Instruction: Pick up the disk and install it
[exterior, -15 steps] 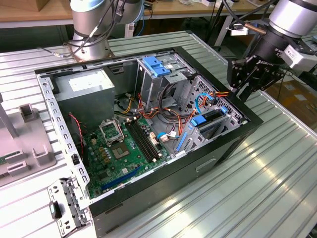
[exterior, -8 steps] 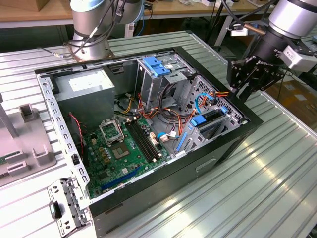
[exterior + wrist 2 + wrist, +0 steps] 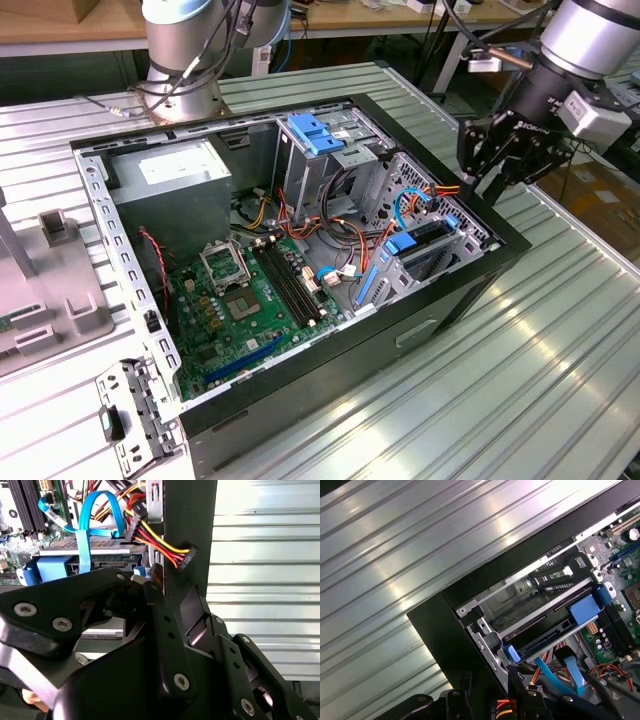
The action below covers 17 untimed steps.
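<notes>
The flat silver metal disk with blue plastic side rails (image 3: pixel 432 243) sits slotted in the grey metal drive bay of the open black computer case (image 3: pixel 300 250), which lies on the ribbed aluminium worktop (image 3: pixel 520 340). The black angular gripper (image 3: pixel 500 160) hangs from a silver-and-grey arm at the case's edge on the exterior view's right — beside the disk (image 3: pixel 95 560), not touching it. The jaws are partly open. A light-blue ribbon cable (image 3: pixel 92 515) loops over the disk (image 3: pixel 555 625).
</notes>
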Tool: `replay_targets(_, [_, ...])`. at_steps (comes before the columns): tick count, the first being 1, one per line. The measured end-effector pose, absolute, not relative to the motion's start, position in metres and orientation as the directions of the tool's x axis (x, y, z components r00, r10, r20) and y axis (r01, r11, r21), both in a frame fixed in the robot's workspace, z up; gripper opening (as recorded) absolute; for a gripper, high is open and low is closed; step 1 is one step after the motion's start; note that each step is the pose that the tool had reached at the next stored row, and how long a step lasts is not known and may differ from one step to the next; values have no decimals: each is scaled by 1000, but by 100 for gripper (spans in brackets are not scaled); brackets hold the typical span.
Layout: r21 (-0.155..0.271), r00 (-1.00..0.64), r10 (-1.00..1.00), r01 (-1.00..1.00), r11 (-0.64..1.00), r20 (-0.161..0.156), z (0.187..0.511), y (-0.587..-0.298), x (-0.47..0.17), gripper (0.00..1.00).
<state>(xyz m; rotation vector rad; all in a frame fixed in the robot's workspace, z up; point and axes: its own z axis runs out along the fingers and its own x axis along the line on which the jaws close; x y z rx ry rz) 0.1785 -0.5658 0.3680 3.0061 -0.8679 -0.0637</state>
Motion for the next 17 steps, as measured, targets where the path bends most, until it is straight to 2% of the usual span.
replay_targets(17, [23, 822, -569, -568, -822, -36, 364, -554, 193, 42])
